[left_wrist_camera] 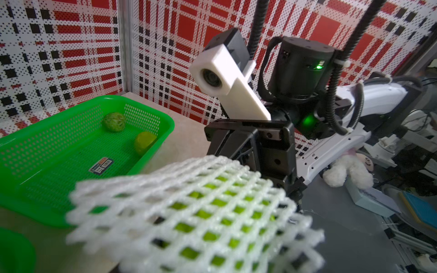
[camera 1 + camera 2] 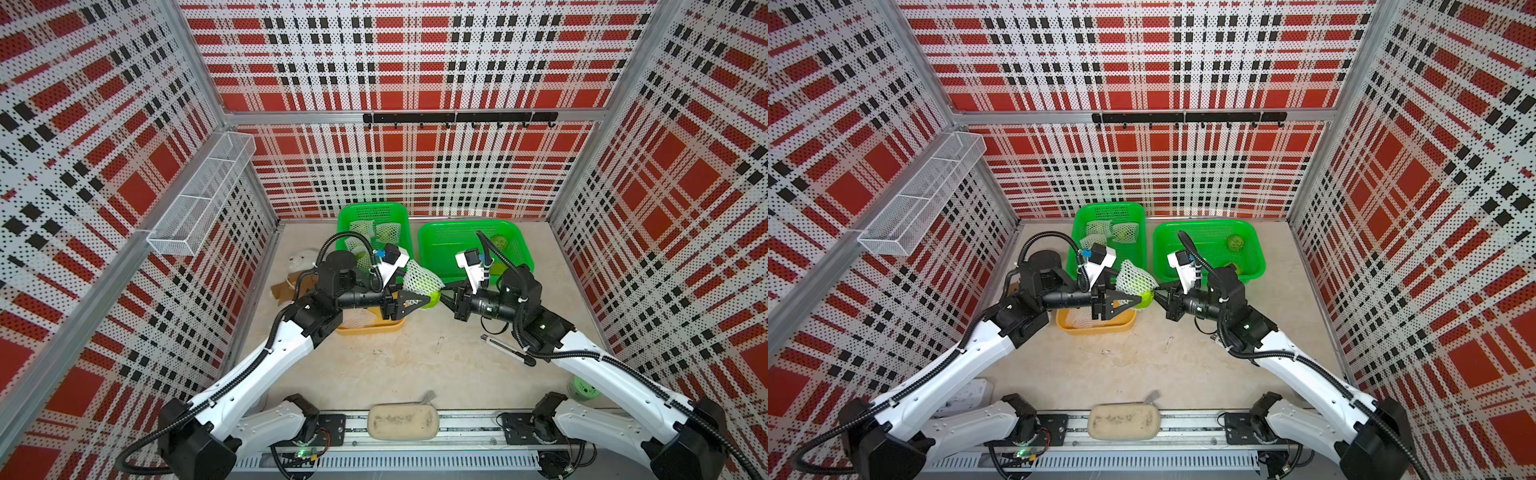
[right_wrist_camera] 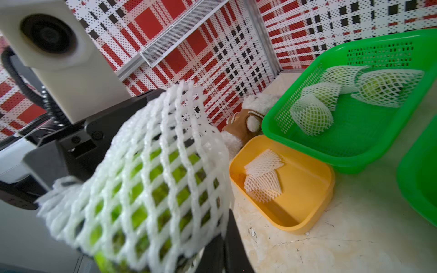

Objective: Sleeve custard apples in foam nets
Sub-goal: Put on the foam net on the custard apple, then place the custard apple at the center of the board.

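1. I'm clamping the custard apple [image 2: 435, 300] w/ my L gripper [image 2: 424, 300], jaws spread wide round it, off the tabletop betw. yellow tray [image 2: 374, 328] & R green basket [image 2: 449, 249].
2. Foam net [image 2: 419, 277] is draping over its top; underside is showing bare.
3. My R gripper [image 2: 444, 291] is pressing its jaws together at the net's rim. Can't tell if mesh is caught.
4. Sleeved fruits [image 3: 380, 87] are sitting in L green basket [image 2: 341, 224], bare fruits [image 1: 114, 121] in R one, spare nets [image 3: 262, 179] in tray.
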### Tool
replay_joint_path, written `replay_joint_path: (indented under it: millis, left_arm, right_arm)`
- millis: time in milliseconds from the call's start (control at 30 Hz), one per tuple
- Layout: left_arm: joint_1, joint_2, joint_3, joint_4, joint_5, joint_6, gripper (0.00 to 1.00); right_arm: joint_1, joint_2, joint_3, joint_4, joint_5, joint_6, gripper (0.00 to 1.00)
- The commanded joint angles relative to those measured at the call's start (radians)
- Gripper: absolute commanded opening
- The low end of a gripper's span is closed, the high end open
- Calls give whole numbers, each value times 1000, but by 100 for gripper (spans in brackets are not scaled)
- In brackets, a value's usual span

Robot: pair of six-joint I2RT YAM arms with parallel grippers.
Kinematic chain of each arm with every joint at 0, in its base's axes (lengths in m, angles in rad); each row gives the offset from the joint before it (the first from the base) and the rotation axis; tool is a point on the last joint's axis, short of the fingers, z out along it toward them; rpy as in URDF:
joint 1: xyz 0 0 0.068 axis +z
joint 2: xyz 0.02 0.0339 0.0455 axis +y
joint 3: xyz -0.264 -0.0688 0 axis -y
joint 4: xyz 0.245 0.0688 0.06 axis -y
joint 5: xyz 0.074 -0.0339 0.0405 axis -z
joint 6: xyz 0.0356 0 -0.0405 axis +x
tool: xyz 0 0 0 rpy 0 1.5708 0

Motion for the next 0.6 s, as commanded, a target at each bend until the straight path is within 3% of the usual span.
replay_joint_path:
  millis: [0, 33, 100, 267, 567]
  left_arm:
    - [-21, 20, 17, -98, -134, 71, 34]
    - [-23, 26, 25, -123, -174, 83, 34]
    - [-29, 45, 40, -154, -209, 95, 44]
    - [-91, 178, 48, -149, -296, 109, 43]
    - [-250, 446, -31, 110, -484, 26, 44]
  right_arm:
    - [40, -53, -27, 65, 70, 9, 0]
    - [43, -63, -34, 64, 81, 7, 0]
    - [44, -67, -43, 50, 92, 1, 0]
    - [44, -42, -100, 26, 131, 15, 0]
    - [46, -50, -367, 83, 253, 98, 0]
